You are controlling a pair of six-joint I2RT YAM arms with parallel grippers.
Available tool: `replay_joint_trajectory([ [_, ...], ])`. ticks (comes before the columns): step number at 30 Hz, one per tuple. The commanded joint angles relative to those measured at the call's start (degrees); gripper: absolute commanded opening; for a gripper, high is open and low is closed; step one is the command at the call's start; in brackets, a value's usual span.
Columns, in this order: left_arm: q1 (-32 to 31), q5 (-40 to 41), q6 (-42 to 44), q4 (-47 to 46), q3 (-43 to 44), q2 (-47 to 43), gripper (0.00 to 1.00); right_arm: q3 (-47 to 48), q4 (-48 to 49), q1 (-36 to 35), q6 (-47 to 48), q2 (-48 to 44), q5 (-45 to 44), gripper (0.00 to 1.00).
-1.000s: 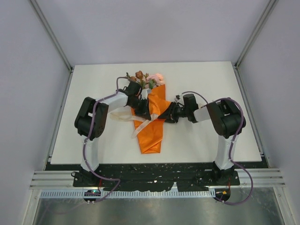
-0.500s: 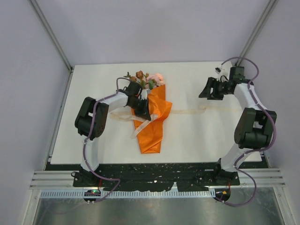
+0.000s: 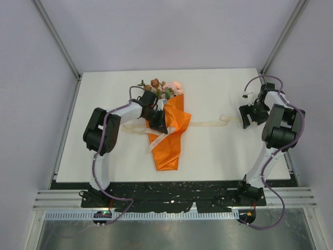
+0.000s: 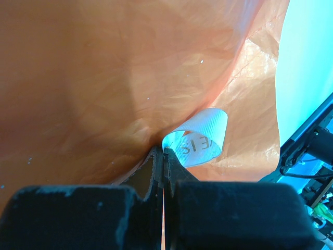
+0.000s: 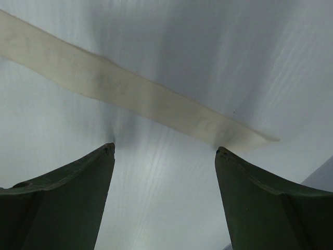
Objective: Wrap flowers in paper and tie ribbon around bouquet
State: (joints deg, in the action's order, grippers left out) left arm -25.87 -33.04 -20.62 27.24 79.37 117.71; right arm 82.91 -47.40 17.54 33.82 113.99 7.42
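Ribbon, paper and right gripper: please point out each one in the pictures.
ribbon (image 3: 208,123), top external view, on its flat middle stretch.
paper (image 3: 169,148), top external view, on its lower narrow part.
right gripper (image 5: 164,149), right wrist view, midway between its open fingertips.

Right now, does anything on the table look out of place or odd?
Yes. The ribbon is not tied: one end lies loose across the table right of the bouquet, ending by the open, empty right gripper. The left gripper pinches it at the bouquet.

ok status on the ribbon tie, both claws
Left claw shut on ribbon at the bouquet. Right claw open, free ribbon end flat on table ahead of it, not held. Nothing blocking.
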Motion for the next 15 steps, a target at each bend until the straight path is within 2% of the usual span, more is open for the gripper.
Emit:
replay_joint_trajectory([
  [1,-0.1,1.0,0.2,-0.3,0.9,0.2,0.0,6.2,1.8,-0.5,1.1,3.6,-3.1,0.82],
  [12,-0.2,0.8,-0.6,-0.6,1.9,1.0,0.0,7.3,4.7,-3.7,-3.0,7.4,-6.3,0.81],
  [14,-0.2,1.0,-0.6,-0.4,1.9,1.0,0.0,7.8,4.3,-3.7,-2.8,8.0,-6.5,0.77],
  [15,-0.2,0.9,-0.6,-0.5,1.9,1.1,0.0,8.1,3.9,-3.7,-2.6,8.3,-6.6,0.72],
])
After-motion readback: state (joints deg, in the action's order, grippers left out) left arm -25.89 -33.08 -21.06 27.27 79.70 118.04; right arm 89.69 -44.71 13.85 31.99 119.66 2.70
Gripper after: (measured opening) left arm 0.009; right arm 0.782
